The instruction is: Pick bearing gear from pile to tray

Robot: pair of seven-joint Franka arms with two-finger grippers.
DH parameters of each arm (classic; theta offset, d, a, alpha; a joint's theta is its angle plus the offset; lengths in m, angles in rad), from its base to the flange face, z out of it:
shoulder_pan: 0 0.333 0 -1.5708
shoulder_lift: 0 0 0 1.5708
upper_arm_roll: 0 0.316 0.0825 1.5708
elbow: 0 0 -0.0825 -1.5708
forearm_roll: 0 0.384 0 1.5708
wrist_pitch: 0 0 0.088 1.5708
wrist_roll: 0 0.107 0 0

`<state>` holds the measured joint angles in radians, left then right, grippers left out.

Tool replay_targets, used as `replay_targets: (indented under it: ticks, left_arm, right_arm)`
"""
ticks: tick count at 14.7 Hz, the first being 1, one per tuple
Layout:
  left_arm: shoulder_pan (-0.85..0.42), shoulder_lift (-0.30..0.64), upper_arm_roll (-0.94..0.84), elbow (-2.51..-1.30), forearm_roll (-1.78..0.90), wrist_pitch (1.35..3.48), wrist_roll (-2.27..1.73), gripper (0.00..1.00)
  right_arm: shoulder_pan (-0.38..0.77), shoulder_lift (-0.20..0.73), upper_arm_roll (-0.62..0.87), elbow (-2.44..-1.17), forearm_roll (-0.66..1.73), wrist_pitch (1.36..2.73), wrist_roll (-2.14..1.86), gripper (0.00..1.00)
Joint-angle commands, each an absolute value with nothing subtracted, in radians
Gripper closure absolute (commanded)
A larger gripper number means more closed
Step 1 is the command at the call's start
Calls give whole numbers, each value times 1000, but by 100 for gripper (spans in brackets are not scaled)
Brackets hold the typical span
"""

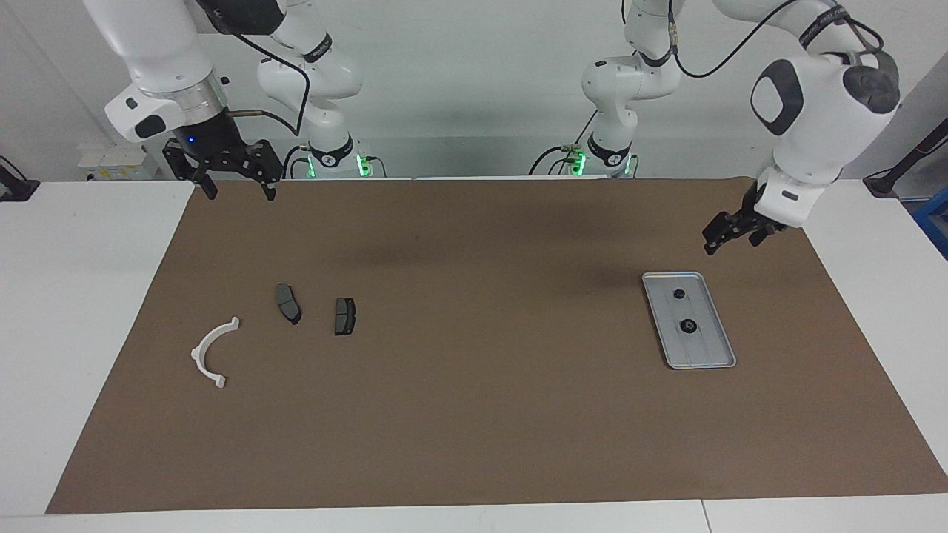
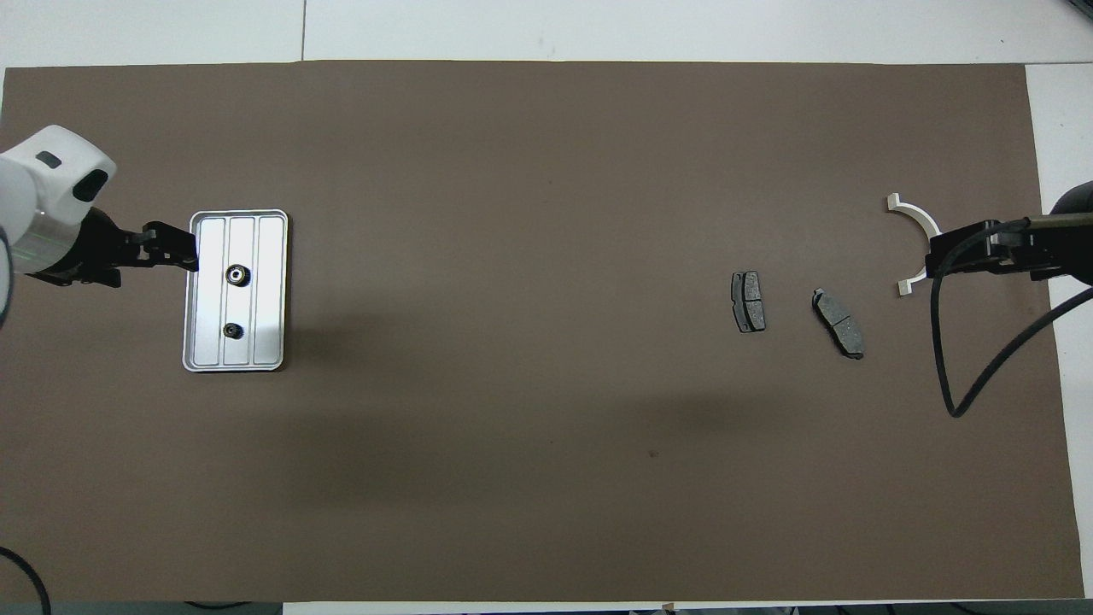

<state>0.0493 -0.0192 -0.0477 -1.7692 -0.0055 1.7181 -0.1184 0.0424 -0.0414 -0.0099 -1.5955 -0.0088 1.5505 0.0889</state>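
- The left hand [image 1: 729, 235] hangs in the air over the brown mat [image 1: 474, 414] on the bench, just off the rim of the flat silver-grey ribbed metal tray [image 1: 711, 352]. Its fingers are spread and it holds nothing.
- Two small black round bearing gears [image 1: 688, 325] lie in the tray below that hand, apart from each other. That part looks done.
- Well away from it, under the waiting right hand [image 1: 241, 194], lies what remains of the pile: two dark grey brake pads [image 1: 288, 303] and a white arc-shaped plastic piece [image 1: 198, 349]. No gear shows among them, so probably nothing is left to carry.
- The right hand's fingers also stand wide apart and it is empty.
- The overhead view shows the tray's ribs [image 2: 265, 342] and each gear [image 2: 236, 274] lying between the rib lines. There the right hand [image 2: 932, 256] covers part of the arc [image 2: 918, 216].
- The facing view shows that hand high above it, not touching, and the left hand raised clear of the tray.
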Motion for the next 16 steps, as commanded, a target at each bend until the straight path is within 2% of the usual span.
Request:
replay_targets:
  ticks: [1,10,16]
  left_arm:
    - [58,-81,-51,-1787,-23,1645,-115,0]
    - [29,-84,-51,-1798,-23,1628,-112,0]
    - [28,-66,-51,-1773,-23,1697,-123,0]
  right_arm:
    - [31,-51,-6,-1600,-9,1563,66,0]
    - [32,-51,-5,-1601,-9,1585,64,0]
    - [31,-51,-5,-1600,-8,1586,64,0]
